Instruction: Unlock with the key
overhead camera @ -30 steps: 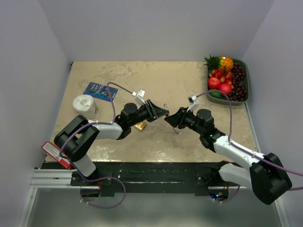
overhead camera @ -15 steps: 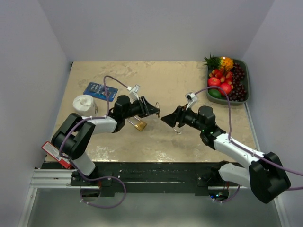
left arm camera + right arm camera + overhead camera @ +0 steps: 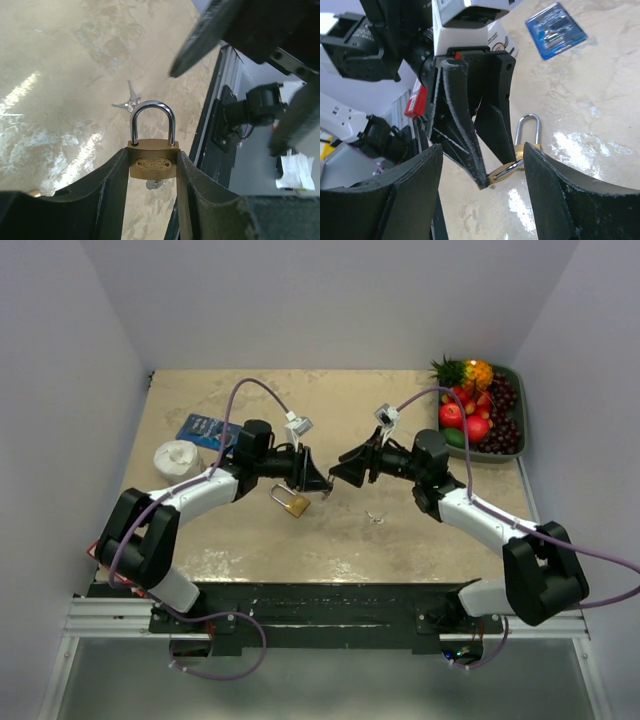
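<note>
Since a sec ago R gripper (image 3: pixel 340 468) has gone from narrow to wide. Both wrists have swung further up the table (image 3: pixel 400 405), and the tips that met then now sit slightly apart.

Nearest the bases, a small key bunch (image 3: pixel 375 517) lies loose on the table in front of R arm, nothing touching it. Left of it, a loose padlock (image 3: pixel 293 503), brass, lies flat just below L gripper (image 3: pixel 322 488).

L gripper is part closed, pinching the held padlock (image 3: pixel 152 161) by its brass body btwn both fingers (image 3: pixel 107 195), shackle closed and pointing away from the wrist. A silver piece (image 3: pixel 156 185) shows under the body at the keyhole end; can't tell if it's a key.

R gripper faces L's tips w/ jaws wide and nothing btwn them.

Further back on the left: white roll (image 3: pixel 178 457), then blue packet (image 3: pixel 205 428). Far right corner: fruit tray (image 3: pixel 520 410).
</note>
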`<state>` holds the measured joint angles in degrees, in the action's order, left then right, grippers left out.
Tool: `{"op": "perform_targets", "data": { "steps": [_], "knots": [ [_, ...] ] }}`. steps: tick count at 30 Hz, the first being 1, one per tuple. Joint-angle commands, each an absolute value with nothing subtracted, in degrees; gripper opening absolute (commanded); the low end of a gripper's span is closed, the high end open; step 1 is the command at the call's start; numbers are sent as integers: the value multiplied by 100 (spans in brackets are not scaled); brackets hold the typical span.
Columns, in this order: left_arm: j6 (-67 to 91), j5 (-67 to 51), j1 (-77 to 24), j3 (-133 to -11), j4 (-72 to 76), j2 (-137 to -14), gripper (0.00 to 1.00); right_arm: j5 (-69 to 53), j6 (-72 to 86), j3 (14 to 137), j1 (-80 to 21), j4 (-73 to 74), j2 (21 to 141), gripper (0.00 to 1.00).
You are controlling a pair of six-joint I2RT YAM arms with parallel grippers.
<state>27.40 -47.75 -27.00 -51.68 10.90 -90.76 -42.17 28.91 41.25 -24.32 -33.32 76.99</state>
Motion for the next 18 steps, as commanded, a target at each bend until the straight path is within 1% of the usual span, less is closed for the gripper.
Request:
{"op": "perform_targets", "data": {
  "steps": [1, 2, 6, 18],
  "knots": [
    [1987, -5800, -2654, -5256, 1020, -8772, 0, -5114, 2575, 4359, -2435, -3770, 7979, 68],
    [1925, -6018, -2646, -5265, 993, -8745, 0, -5211, 2619, 4351, -2435, -3840, 8015, 68],
    [1696, -6284, -2637, -5221, 931, -8631, 0, -5554, 2891, 4307, -2443, -4359, 8217, 68],
    [1925, -6873, -2637, -5194, 1248, -8851, 0, -6135, 2751, 4237, -2478, -4394, 8271, 68]
  ]
}}
